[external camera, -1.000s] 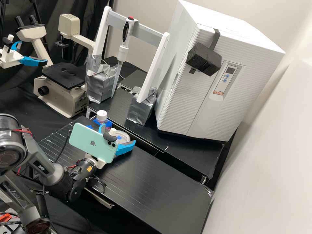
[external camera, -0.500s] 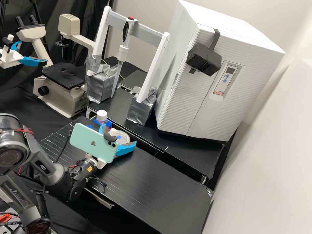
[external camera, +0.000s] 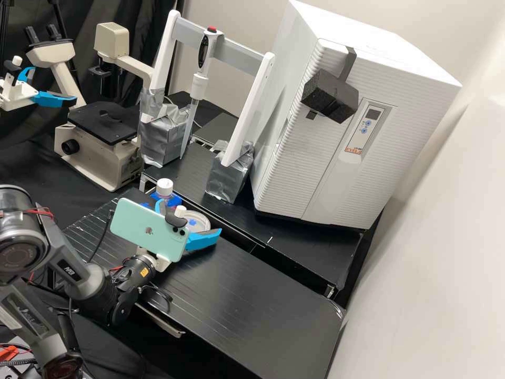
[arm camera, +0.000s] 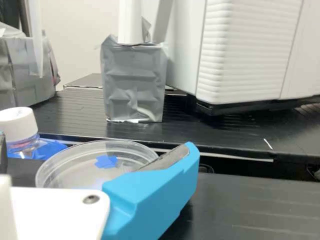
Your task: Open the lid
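Evidently, a white ribbed cabinet point(external camera: 294, 158) is standing at the far right beyond the near black table point(external camera: 236, 295), while the gripper point(external camera: 188, 217) is hanging at the left with its blue fingers spread, a white-capped bottle point(external camera: 164, 190) standing near it, and the petri dish point(external camera: 202, 223) lying between those fingers, contact being hard to tell. To take the clear lid point(arm camera: 75, 170) well, the gripper should be closing gently on the upper rim alone and lifting straight, staying centred on the blue tape point(arm camera: 106, 161).
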Controlling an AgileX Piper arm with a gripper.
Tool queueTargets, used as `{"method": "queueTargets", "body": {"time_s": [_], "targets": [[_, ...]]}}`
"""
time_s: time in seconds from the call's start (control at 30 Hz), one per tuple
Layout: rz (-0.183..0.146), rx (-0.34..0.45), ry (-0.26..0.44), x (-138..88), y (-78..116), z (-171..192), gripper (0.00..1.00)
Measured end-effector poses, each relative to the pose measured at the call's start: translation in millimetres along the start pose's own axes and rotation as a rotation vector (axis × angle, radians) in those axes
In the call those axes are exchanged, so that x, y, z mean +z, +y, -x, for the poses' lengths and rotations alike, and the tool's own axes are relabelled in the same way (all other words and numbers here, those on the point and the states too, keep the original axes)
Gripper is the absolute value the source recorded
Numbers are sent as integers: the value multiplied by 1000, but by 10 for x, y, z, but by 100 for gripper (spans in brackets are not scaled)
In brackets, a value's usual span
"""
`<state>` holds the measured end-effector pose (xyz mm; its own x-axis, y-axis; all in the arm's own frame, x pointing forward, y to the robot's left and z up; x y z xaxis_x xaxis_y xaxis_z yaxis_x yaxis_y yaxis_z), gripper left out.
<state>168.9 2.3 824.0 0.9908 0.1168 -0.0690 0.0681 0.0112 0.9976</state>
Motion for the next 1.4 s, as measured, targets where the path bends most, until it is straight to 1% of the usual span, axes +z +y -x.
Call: {"method": "queueTargets", "body": {"time_s": [0.2, 0.43, 0.47, 1.07, 1.4], "targets": [[-6, -9, -5, 13, -13, -7, 100], [-6, -7, -7, 16, -11, -6, 100], [-6, -6, -8, 18, -8, -5, 0], [-6, -2, -12, 24, -3, -3, 0], [-18, 6, -22, 37, -2, -10, 0]]}}
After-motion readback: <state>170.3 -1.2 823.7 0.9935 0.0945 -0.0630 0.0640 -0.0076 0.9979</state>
